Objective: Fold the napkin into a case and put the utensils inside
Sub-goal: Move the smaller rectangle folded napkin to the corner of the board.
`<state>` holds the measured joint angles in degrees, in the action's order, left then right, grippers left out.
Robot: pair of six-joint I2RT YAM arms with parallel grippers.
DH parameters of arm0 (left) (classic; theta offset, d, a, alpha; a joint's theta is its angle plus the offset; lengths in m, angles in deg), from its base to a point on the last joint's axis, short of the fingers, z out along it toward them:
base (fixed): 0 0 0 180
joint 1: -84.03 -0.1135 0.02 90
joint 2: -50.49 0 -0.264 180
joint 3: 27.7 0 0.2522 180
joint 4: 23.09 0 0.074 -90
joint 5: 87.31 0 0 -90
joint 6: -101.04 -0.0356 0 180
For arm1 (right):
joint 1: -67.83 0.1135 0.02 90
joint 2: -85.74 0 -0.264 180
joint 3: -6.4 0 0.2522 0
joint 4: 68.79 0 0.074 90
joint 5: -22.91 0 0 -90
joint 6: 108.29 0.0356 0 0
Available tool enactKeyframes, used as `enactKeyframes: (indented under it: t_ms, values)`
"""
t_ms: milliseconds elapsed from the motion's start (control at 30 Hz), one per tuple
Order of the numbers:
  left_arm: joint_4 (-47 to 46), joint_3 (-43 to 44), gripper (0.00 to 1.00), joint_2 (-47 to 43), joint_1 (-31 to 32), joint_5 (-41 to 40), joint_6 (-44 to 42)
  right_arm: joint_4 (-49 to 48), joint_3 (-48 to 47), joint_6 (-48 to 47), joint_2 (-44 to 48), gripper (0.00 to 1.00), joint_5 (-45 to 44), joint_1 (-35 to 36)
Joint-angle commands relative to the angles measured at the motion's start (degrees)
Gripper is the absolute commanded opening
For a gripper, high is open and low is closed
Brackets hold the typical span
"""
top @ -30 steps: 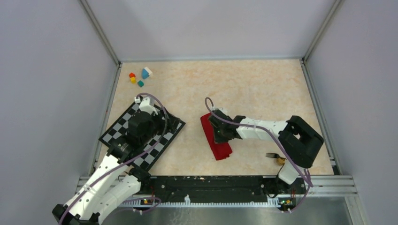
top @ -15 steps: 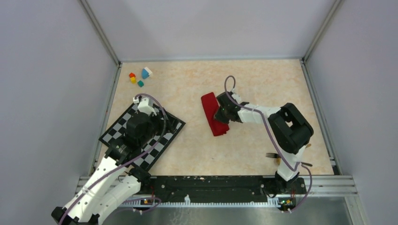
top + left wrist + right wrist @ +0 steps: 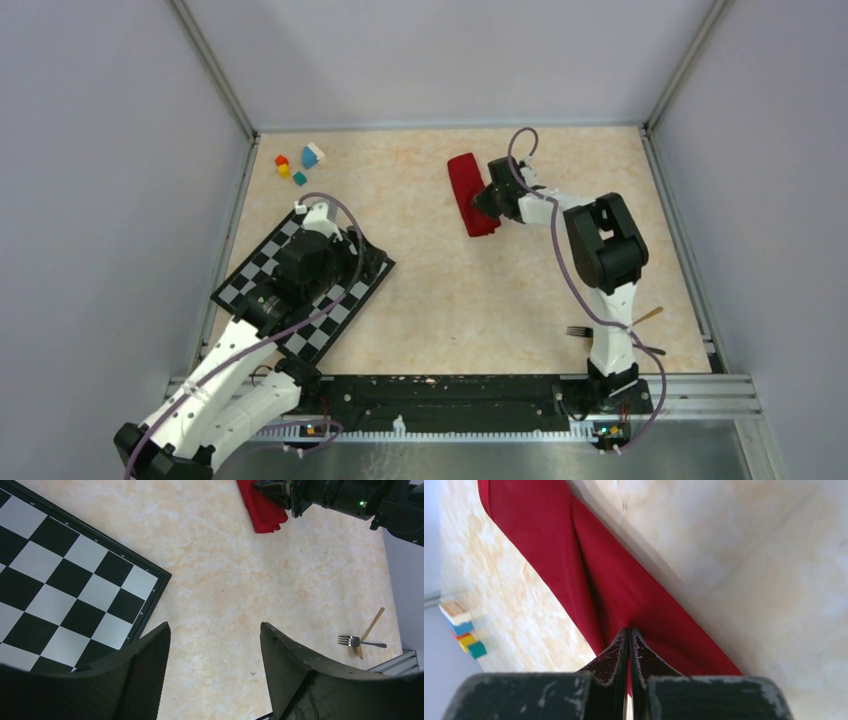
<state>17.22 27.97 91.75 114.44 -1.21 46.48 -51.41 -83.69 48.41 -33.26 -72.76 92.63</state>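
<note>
Napkin (image 3: pixel 470 195): bright red, plain, matte woven cloth, folded down to a narrow oblong strip. It lies flat at the far side of the surface (image 3: pixel 430 290), right of centre, long axis running diagonally. In the right wrist view a soft crease runs the length of the strip and the near end is rounded, not sharp-cornered.

Right fingers (image 3: pixel 629 635): dark, scuffed, tips pressed together on the cloth near the strip's mid-length, a sliver of red showing between them. I read that as a pinch on the napkin.

Left fingers (image 3: pixel 150 665): spread wide, nothing between them, hanging over the corner of the checkered mat (image 3: pixel 330 310), well apart from the napkin. Pads have a fine mesh texture.

Fork (image 3: pixel 350 641): thin, dark metal, near the right front edge of the surface. Spoon (image 3: pixel 372 625): slim tan handle angled across the fork's handle; I cannot make out its bowl.

Surface is pale beige, marbled, smooth. Mat is rigid, black and white squares, black border. Small coloured blocks (image 3: pixel 298 165) sit in the far left corner.
</note>
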Motion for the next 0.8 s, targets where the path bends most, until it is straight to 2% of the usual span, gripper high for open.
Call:
enactKeyframes:
  t_ms: [0, 100, 267, 467, 767]
  values:
    - [-4.08, 2.27, 0.71, 1.71, -0.19, 0.54, -1.51, 3.85, 0.24, 2.50, -5.20, 0.00, -3.19, -3.60]
    - [-5.34, 2.12, 0.71, 3.23, -0.18, 1.01, -1.53, 1.61, 1.14, 4.32, -5.67, 0.00, -2.89, -4.72]
    - [-6.95, 2.29, 0.72, 5.21, -0.19, 2.38, -1.32, 0.31, -3.13, 4.97, -8.70, 0.00, -1.45, -4.70]
    - [-7.41, 2.47, 0.72, 5.59, -0.20, 2.61, -1.25, -0.89, -6.85, 6.43, -11.04, 0.00, -1.72, -1.84]
    - [-6.50, 2.72, 0.72, 4.42, -0.20, 2.60, -1.30, -2.05, -9.59, 3.34, -9.98, 0.00, 0.53, -0.24]
